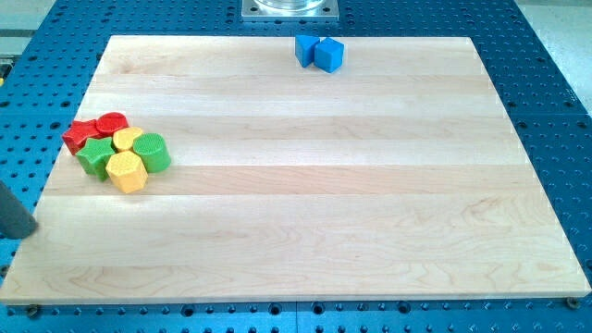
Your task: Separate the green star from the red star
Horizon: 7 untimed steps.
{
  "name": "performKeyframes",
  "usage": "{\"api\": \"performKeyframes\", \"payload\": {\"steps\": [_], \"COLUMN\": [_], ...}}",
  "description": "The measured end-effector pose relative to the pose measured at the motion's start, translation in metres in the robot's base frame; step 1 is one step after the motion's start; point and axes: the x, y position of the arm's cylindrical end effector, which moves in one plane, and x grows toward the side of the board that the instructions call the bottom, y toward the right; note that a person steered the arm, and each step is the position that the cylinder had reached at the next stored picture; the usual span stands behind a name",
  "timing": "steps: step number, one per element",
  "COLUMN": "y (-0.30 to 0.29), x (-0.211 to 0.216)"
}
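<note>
The red star (80, 135) lies at the left edge of the wooden board (305, 222). The green star (93, 158) sits just below it and touches it. Both are part of a tight cluster with a red cylinder (112, 123), a small yellow block (127, 140), a green cylinder (153, 153) and a yellow hexagon (127, 172). My tip (28, 233) shows as a dark rod end at the view's left edge. It is below and to the left of the cluster, apart from every block.
Two blue blocks (306, 48) (329, 55) touch each other at the board's top edge, near the middle. A blue perforated table (555, 92) surrounds the board. A metal mount (289, 9) is at the view's top.
</note>
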Motion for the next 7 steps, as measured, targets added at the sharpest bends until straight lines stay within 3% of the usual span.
{"api": "performKeyframes", "payload": {"steps": [3, 4, 6, 7], "y": [0.000, 0.027, 0.049, 0.119], "x": [-0.028, -0.045, -0.101, -0.096]}}
